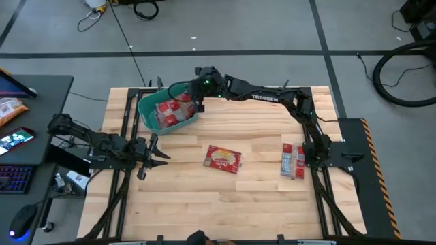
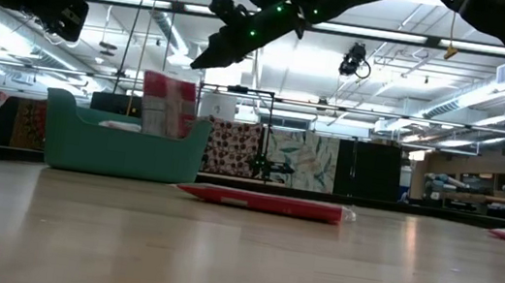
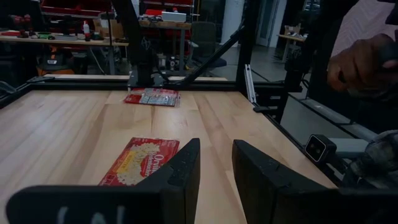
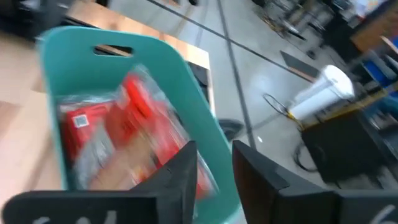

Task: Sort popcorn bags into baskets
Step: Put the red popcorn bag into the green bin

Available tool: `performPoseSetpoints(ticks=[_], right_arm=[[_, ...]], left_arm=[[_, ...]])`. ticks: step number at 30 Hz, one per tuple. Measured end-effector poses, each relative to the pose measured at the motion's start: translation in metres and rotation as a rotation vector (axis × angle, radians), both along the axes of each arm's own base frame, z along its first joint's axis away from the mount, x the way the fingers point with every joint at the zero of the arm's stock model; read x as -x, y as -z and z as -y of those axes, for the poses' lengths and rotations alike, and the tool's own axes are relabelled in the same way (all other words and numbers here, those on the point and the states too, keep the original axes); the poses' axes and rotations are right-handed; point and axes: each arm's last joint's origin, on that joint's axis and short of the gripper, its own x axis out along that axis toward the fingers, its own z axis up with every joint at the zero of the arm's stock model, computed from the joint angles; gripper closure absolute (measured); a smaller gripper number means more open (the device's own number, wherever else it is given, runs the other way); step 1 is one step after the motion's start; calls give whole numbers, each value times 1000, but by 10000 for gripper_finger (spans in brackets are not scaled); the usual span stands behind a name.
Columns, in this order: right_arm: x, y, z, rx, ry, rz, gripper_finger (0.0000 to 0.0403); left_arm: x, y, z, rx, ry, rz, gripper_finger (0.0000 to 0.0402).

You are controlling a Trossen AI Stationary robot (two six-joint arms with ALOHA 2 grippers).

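The teal tub [image 1: 146, 109] sits at the table's far left, and several red popcorn bags [image 1: 172, 111] lie inside it. In the low view one bag [image 2: 168, 103] stands on end, leaning on the tub's wall [image 2: 86, 144]. My right gripper [image 1: 201, 101] hovers open and empty above the tub's right rim [image 4: 186, 81], with the bags [image 4: 118, 134] below it. One bag [image 1: 223, 158] lies flat at the table's middle. One more [image 1: 293, 161] lies near the right edge. My left gripper [image 1: 157, 154] waits open near the left edge, pointing at the middle bag [image 3: 140, 162].
Dark frame rails [image 1: 126, 122] border the table's left, right and far sides. A desk [image 1: 34, 88] stands left of the table, holding an orange packet [image 1: 10, 109] and a phone. A person's hand [image 3: 360, 62] shows beyond the table's near side. Bare wood [image 1: 225, 211] lies along the near edge.
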Motion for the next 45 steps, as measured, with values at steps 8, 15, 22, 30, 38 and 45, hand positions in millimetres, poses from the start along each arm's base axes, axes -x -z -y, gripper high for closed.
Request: performPoseSetpoints(ticks=[8, 15, 22, 30, 38, 45], right_arm=[[2, -3, 6, -11, 251, 51, 282], [-1, 8, -17, -40, 211, -73, 283], [-1, 24, -62, -115, 108, -275, 283], [4, 38, -121, -212, 20, -461, 282], [19, 59, -155, -431, 108, -622, 282], [47, 92, -179, -433, 260, -890, 282]], left_arm=[[0, 0, 0, 0, 0, 0, 304], [0, 0, 0, -8, 0, 1, 304], [0, 0, -1, -42, -18, 7, 304], [0, 0, -4, -101, -118, 13, 304], [-1, -2, -6, -230, -187, 41, 304], [-3, -2, -6, -322, -233, 37, 304]])
